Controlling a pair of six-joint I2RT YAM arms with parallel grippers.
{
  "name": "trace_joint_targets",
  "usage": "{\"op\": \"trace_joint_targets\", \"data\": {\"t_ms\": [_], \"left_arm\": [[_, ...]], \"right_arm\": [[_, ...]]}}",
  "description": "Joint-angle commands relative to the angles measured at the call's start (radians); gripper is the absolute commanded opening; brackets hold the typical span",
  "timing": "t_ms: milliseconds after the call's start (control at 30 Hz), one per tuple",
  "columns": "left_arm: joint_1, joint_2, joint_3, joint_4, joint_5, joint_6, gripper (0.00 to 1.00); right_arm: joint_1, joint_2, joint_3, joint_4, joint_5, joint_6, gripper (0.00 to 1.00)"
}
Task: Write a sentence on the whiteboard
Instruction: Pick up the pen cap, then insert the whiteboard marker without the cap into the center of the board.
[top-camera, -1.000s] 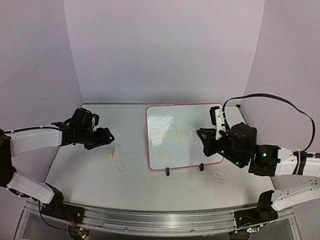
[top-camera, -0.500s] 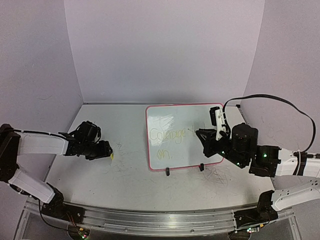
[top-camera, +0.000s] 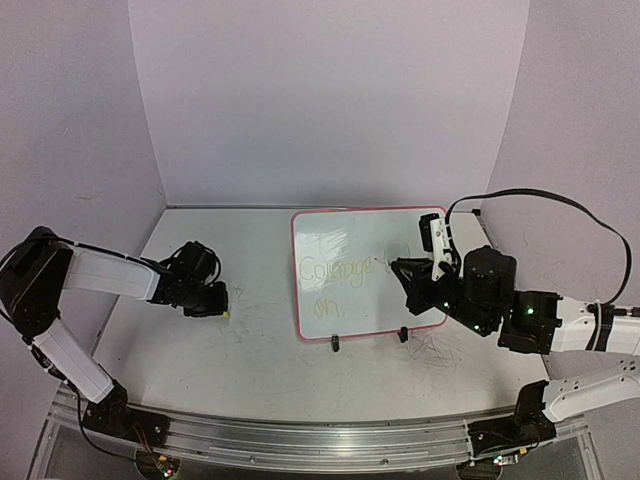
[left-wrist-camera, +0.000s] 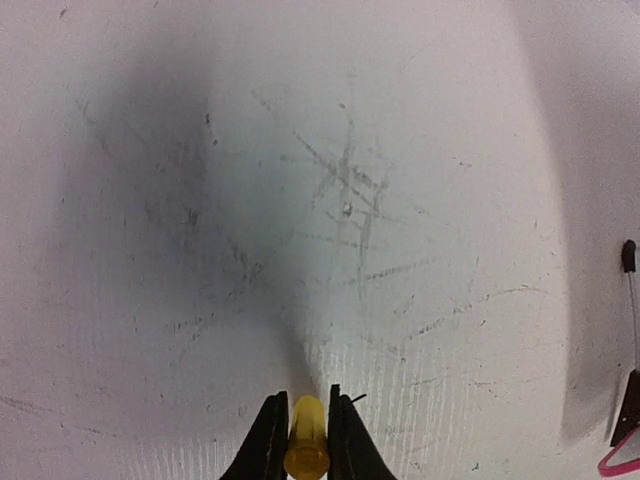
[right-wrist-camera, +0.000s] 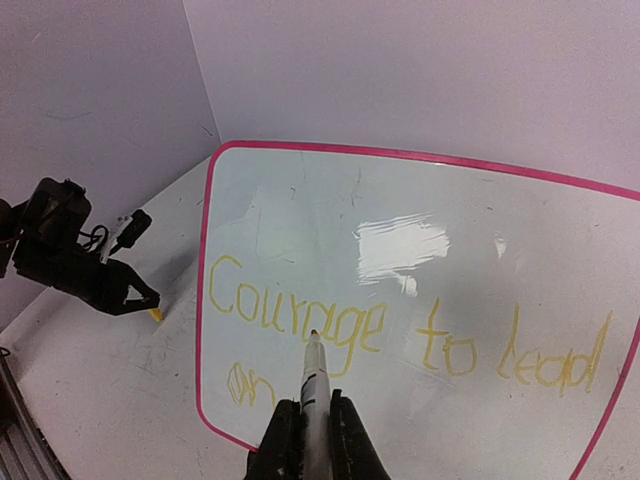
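The whiteboard (top-camera: 362, 236) with its pink rim stands tilted on two black clip feet at mid table. The pale-yellow sentence (right-wrist-camera: 300, 312) on it reads "Courage to lead", with "on" below. My right gripper (right-wrist-camera: 309, 404) is shut on a white marker (right-wrist-camera: 315, 380). The marker's tip points at the word "Courage", and I cannot tell whether it touches the board. In the top view the right gripper (top-camera: 404, 270) is at the board's right half. My left gripper (left-wrist-camera: 300, 402) is down at the table, left of the board, shut on a small yellow marker cap (left-wrist-camera: 306, 442).
The white tabletop (left-wrist-camera: 340, 200) is scuffed with dark scratch marks. Purple walls close in the back and both sides. A black cable (top-camera: 540, 196) loops over the right arm. One black clip foot (left-wrist-camera: 628, 256) of the board shows at the right edge of the left wrist view.
My left arm came down and forward to the table, and its jaws closed on the yellow cap. The right arm with the marker has barely moved.
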Motion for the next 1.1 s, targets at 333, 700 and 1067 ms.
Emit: {"op": "trace_joint_targets", "data": {"t_ms": [333, 700, 1067], "left_arm": [[-0.005, -0.451, 0.219, -0.198, 0.226, -0.006, 0.0], [-0.02, -0.566, 0.268, 0.324, 0.795, -0.097, 0.0], [-0.153, -0.507, 0.205, 0.605, 0.739, -0.2, 0.0]], "right_arm": [[-0.09, 0.04, 0.087, 0.083, -0.362, 0.067, 0.0], [-0.098, 0.202, 0.229, 0.428, -0.835, 0.218, 0.0], [-0.098, 0.336, 0.282, 0.699, -0.839, 0.382, 0.0]]}}
